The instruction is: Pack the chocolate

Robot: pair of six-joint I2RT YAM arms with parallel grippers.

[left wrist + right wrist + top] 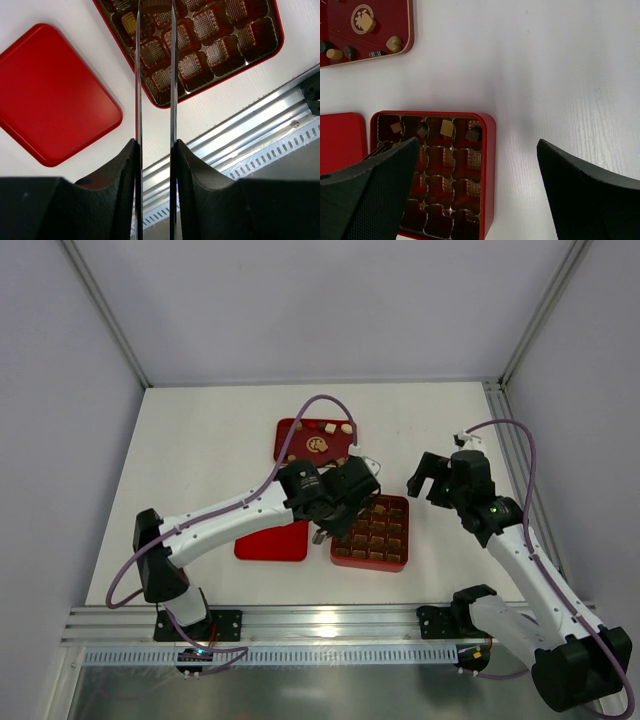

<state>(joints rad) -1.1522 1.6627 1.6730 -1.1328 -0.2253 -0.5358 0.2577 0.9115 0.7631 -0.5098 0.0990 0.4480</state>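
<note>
Brown chocolate piece (156,5) is clamped in my left gripper (155,9), directly over the red box (490,175), with empty cells straight beneath it. Four more chocolates (446,128) sit in its far row. Right gripper (477,145) hangs wide apart beside the box, so I judge the left arm better placed.

The box (490,165) is red, its grid of cells glossy brown with fine ribbing. The lid (50,95) is plain red. The tray (395,20) is dark red, tan-edged, with a cream emblem. The chocolate (156,5) between my silver left fingers (138,75) is dark brown; loose pieces (446,128) are dark brown, tan and cream. My right fingers (590,195) are black, finely woven. The table (545,75) is white.
</note>
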